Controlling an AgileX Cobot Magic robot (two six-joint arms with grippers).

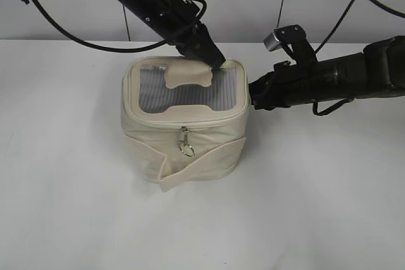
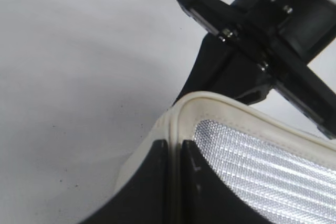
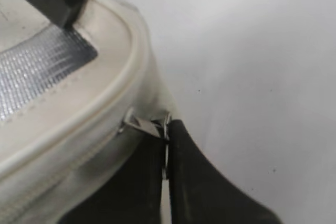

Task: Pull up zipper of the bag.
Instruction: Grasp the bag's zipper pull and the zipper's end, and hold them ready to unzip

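Observation:
The cream bag (image 1: pixel 147 132) stands upright in the middle of the table, its grey mesh lid (image 1: pixel 190 93) facing up. The zipper (image 1: pixel 209 125) runs round the lid rim. One silver slider with a ring pull (image 1: pixel 185 147) hangs at the front. My left gripper (image 1: pixel 214 62) is shut on the lid's rim piping (image 2: pixel 175 129) at the back right corner, beside the mesh (image 2: pixel 262 166). My right gripper (image 1: pixel 252 96) is at the bag's right side. In the right wrist view it (image 3: pixel 166 153) is shut on the ring pull of a second slider (image 3: pixel 140 124) on the zipper track (image 3: pixel 52 178).
White table (image 1: pixel 329 207) all round the bag. The wide cream strap (image 1: pixel 190 172) wraps the body and its end sticks out at the front bottom. The right arm's gripper body (image 2: pixel 257 45) shows just beyond the lid corner in the left wrist view.

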